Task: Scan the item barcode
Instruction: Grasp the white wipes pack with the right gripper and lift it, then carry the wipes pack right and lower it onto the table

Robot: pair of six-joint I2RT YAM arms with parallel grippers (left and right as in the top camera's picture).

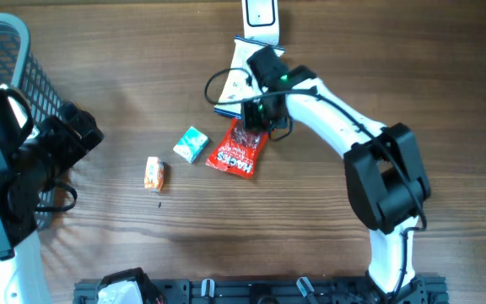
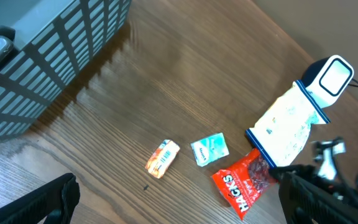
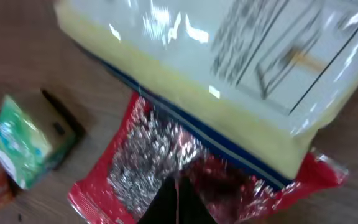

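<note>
Now: my right gripper [image 1: 258,114] is shut and empty at the red candy bag [image 1: 238,148], as far as my wrist view shows. The bag lies flat near the middle of the tabletop, its top tucked under the white pouch [image 1: 233,84]. The scanner [image 1: 261,17] stands at the far edge itself, just beyond the pouch. My left gripper [image 1: 78,131] hangs spread wide and empty by the left edge, beside the basket [image 1: 7,51]. The green packet [image 1: 191,143] and the orange packet [image 1: 154,172] sit apart, left of the bag.

Step in hand, as I read it: lift the bag and present it to the scanner.

- Draw the bag out from beneath the pouch toward the near edge, low and slow, so the pouch does not ride along.
- The foil looks slick and the grip will be narrow. Expect droop and swing, so no quick turns.
- No barcode shows on the upward face. It is likely underneath, so turn that side to the scanner window and hold it flat and steady.
</note>
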